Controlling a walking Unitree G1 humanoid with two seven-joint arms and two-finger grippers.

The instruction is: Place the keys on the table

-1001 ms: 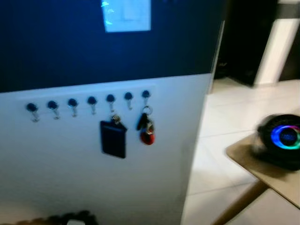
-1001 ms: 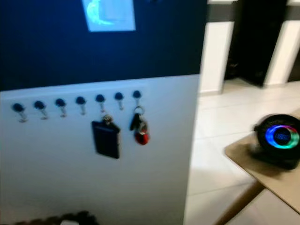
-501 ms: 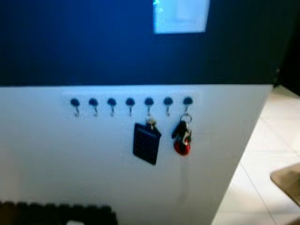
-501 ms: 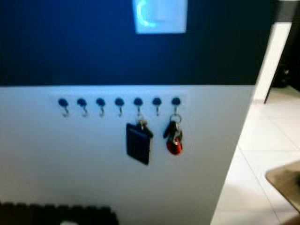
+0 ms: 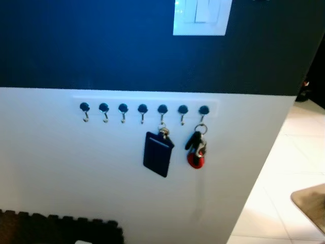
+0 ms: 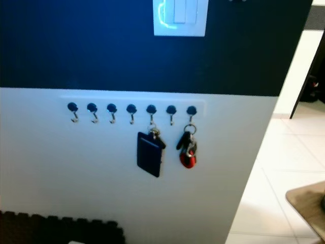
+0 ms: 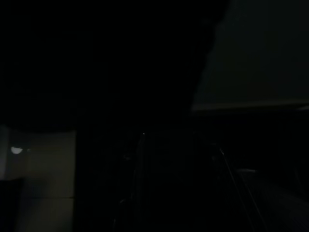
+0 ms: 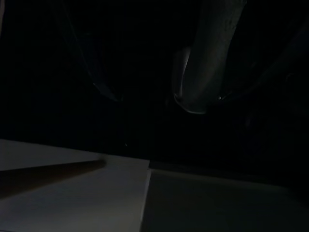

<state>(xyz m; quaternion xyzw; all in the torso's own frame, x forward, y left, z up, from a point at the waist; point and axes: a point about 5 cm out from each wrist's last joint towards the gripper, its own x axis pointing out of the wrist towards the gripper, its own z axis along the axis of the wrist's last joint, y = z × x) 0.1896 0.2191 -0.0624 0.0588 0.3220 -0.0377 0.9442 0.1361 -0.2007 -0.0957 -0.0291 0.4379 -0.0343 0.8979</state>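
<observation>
Nothing done yet: keys hang on the rightmost wall hook, untouched. Bench corner sits far right. Pincer states: can't tell (wrist views too dark). Grab, carry, place all remain.

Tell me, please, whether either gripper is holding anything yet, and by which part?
It cannot be told; the wrist views are too dark. The keys hang on the wall's last hook.
</observation>
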